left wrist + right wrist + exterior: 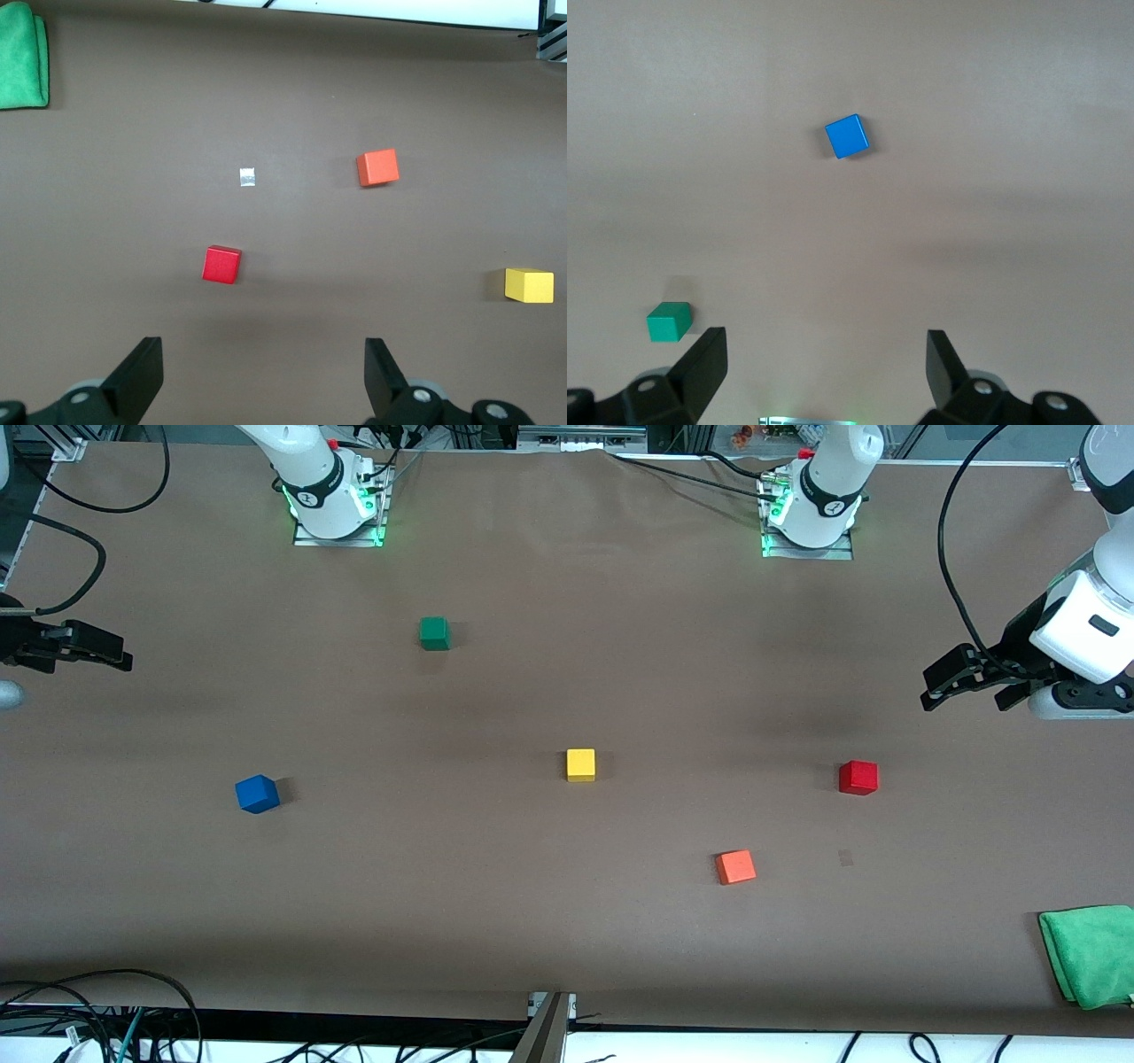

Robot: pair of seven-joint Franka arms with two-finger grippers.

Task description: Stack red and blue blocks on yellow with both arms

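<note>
Yellow cube (pixel 580 764) mid-table, alone on the brown table (pixel 567 921). Red cube (pixel 858 777) toward the left arm's end, well apart from yellow; blue cube (pixel 257 794) toward the right arm's end, turned slightly askew. Orange cube (pixel 735 866) nearer the front camera, between yellow and red. Green cube (pixel 434 633) farther from the camera, nearer the bases. Folded green cloth (pixel 1091 952) at the table edge, left arm's end. Left gripper (pixel 970 682) up over the left arm's end of the table, fingers spread, empty. Right gripper (pixel 89 651) up over the right arm's end, fingers apart, empty.
</note>
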